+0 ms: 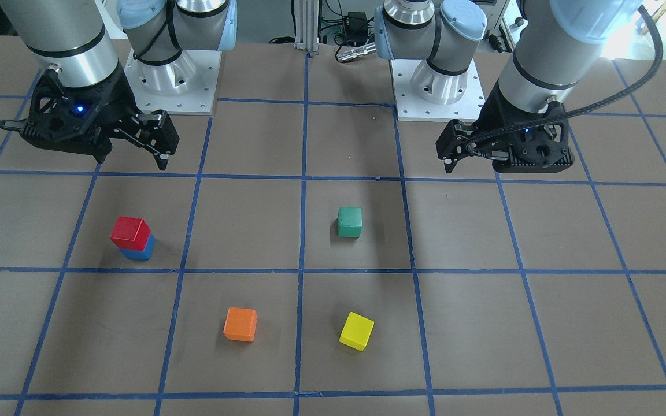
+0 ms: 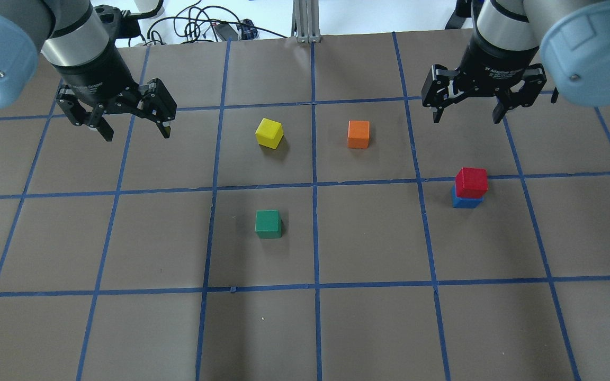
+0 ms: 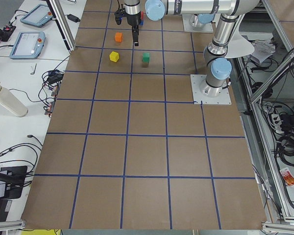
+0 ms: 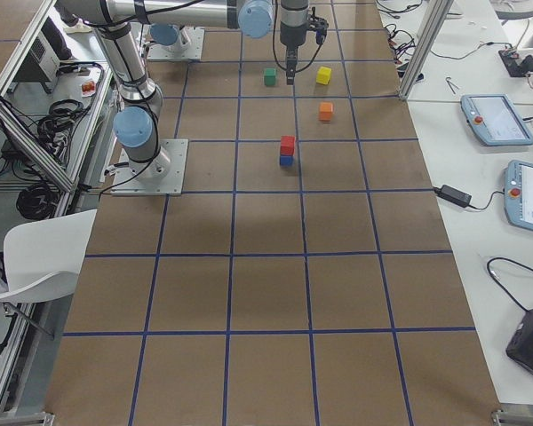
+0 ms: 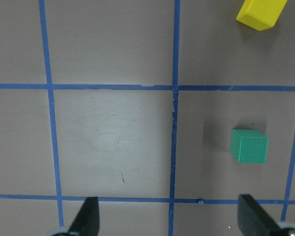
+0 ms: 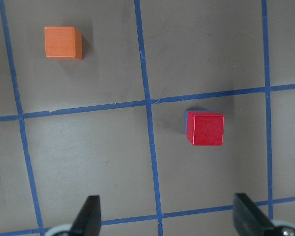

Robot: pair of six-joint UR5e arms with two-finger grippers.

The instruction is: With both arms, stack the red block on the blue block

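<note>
The red block [image 2: 471,181] sits on top of the blue block [image 2: 466,202] on the table's right side, slightly offset; the stack also shows in the front view, red [image 1: 130,230] over blue [image 1: 139,252]. My right gripper [image 2: 467,117] hangs open and empty above the table, beyond the stack and apart from it. Its wrist view looks down on the red block [image 6: 205,129], with a sliver of blue showing at its edge. My left gripper [image 2: 136,132] is open and empty over the table's left side, far from the stack.
A green cube [image 2: 268,223], a yellow cube [image 2: 269,132] and an orange cube [image 2: 358,134] lie apart around the table's middle. The brown table is marked with a blue tape grid [image 2: 314,185]. The two arm bases [image 1: 171,75] stand at the robot's edge.
</note>
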